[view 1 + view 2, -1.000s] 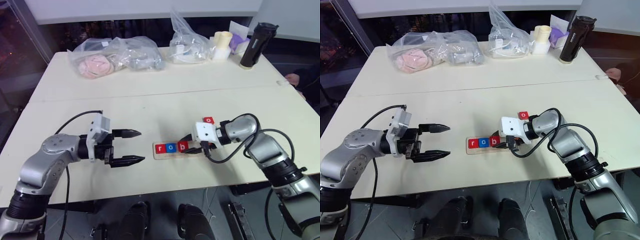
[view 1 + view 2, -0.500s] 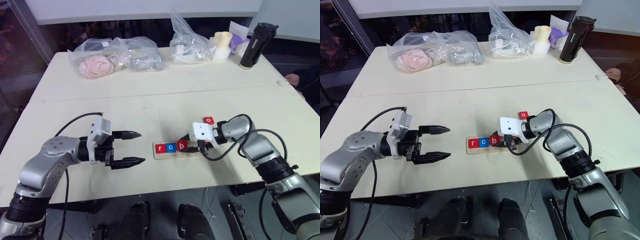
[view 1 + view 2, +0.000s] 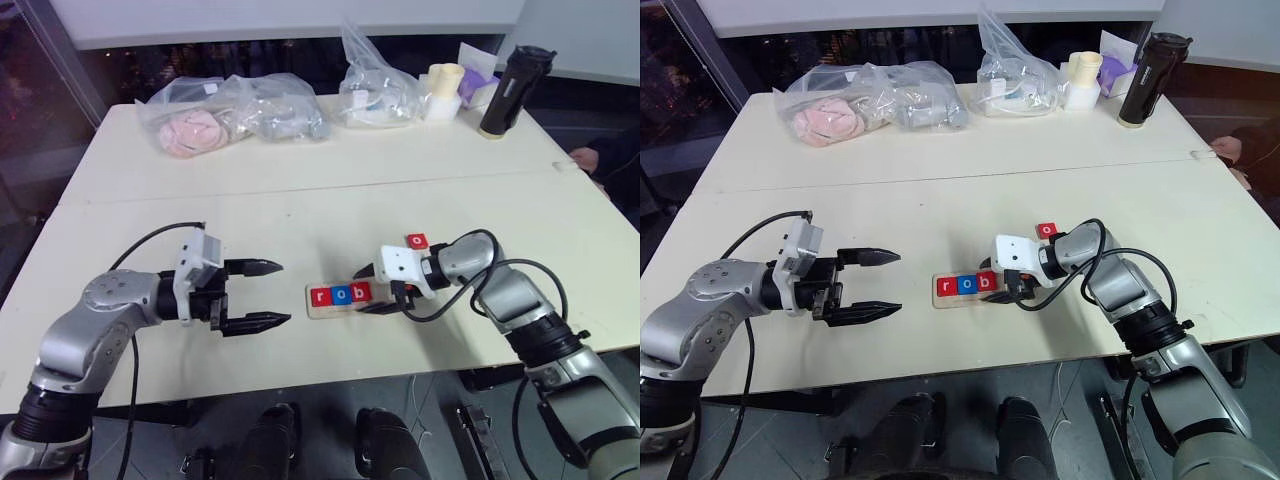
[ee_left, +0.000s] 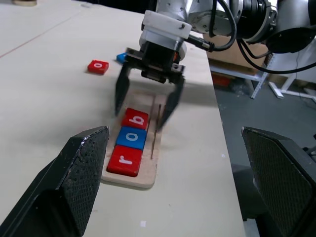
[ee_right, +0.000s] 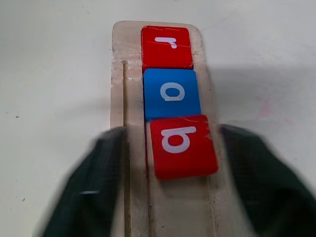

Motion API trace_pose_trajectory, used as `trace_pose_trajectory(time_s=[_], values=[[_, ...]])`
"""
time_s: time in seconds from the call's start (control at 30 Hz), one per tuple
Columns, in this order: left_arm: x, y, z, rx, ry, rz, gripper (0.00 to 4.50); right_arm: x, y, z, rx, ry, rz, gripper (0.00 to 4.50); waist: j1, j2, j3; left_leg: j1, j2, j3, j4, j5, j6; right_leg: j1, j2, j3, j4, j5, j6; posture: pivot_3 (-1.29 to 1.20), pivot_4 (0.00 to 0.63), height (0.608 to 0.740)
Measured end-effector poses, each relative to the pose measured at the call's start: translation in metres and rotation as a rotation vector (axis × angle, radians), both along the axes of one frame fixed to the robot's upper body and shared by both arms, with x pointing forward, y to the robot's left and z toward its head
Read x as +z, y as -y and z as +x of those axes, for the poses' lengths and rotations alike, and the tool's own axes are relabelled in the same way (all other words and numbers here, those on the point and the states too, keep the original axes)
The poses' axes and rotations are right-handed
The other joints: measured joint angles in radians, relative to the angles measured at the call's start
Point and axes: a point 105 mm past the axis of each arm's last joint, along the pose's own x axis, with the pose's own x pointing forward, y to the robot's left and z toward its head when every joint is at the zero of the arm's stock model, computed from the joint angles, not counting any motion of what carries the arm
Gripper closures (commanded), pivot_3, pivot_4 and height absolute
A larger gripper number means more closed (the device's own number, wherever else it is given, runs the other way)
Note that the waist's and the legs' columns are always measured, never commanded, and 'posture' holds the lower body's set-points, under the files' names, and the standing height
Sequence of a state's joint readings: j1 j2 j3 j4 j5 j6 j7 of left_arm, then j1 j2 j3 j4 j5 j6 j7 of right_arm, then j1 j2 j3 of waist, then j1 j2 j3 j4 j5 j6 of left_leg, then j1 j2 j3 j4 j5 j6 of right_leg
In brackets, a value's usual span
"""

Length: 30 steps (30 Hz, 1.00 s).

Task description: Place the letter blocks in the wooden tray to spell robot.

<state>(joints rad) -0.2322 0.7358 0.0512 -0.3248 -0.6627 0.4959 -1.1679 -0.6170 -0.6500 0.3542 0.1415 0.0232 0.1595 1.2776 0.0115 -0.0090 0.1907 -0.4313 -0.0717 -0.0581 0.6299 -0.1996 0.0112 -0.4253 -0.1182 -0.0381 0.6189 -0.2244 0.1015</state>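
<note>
Right gripper [image 4: 146, 101] has just spread its fingers, straddling the red b block [image 5: 183, 144] | b lies third in the wooden tray [image 4: 148, 178] after r and o, slightly skewed | left gripper [image 3: 257, 295] open, well left of tray | next — lift straight up, don't nudge b; red o block [image 3: 417, 241] waits just beyond the tray.

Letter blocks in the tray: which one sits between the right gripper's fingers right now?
The red b block, third in the wooden tray; the open right gripper straddles it. The red r and blue o lie beyond.
</note>
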Motion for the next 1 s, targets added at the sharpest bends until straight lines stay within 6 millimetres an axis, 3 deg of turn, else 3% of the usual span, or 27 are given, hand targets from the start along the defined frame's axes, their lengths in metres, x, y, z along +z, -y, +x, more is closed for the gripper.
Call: trace_pose_trajectory(time_s=[0.27, 0.47, 0.57, 0.7, 0.87, 1.0], values=[[0.0, 0.0, 0.0, -0.001, -0.001, -0.001, 0.0, 0.008, 0.0, 0.002, -0.014, 0.025, 0.017, 0.06, 0.0, 0.0, 0.0, 0.0, 0.0, 0.0, 0.0, 0.0, 0.0, 0.0, 0.0, 0.0, 0.0, 0.0, 0.0, 0.0, 0.15, 0.725], [0.0, 0.001, 0.0, -0.003, -0.002, -0.007, 0.0, 0.057, 0.017, 0.031, -0.217, 0.143, 0.157, 0.06, 0.001, 0.0, 0.0, 0.0, 0.0, 0.0, 0.0, 0.0, 0.0, 0.0, 0.0, 0.0, 0.001, 0.0, 0.0, 0.0, 0.15, 0.725], [-0.001, 0.002, 0.0, -0.003, -0.002, -0.008, 0.0, 0.068, 0.031, 0.043, -0.356, 0.182, 0.218, 0.06, 0.001, 0.0, 0.0, 0.0, 0.0, 0.0, -0.001, 0.0, 0.0, 0.0, 0.0, 0.0, 0.0, 0.0, 0.0, 0.0, 0.15, 0.725], [-0.002, 0.004, 0.0, -0.009, -0.004, -0.015, 0.0, 0.053, 0.04, 0.046, -0.448, 0.198, 0.224, 0.06, 0.001, 0.0, 0.0, 0.0, 0.0, 0.0, -0.001, 0.0, 0.0, 0.0, 0.0, 0.0, 0.0, 0.0, 0.0, 0.0, 0.15, 0.725], [-0.003, 0.008, 0.0, -0.027, -0.012, -0.019, 0.0, 0.021, 0.028, 0.041, -0.46, 0.167, 0.213, 0.06, -0.002, 0.0, 0.0, 0.0, 0.0, 0.001, 0.0, 0.0, 0.0, -0.001, 0.0, 0.001, 0.002, 0.0, 0.0, 0.0, 0.15, 0.725], [-0.004, 0.008, 0.0, -0.025, -0.013, -0.019, 0.0, 0.013, 0.017, 0.032, -0.42, 0.169, 0.212, 0.06, -0.001, 0.0, 0.0, 0.0, 0.0, 0.0, 0.0, 0.0, 0.0, -0.001, 0.0, 0.001, 0.002, 0.0, 0.0, 0.0, 0.15, 0.725]])
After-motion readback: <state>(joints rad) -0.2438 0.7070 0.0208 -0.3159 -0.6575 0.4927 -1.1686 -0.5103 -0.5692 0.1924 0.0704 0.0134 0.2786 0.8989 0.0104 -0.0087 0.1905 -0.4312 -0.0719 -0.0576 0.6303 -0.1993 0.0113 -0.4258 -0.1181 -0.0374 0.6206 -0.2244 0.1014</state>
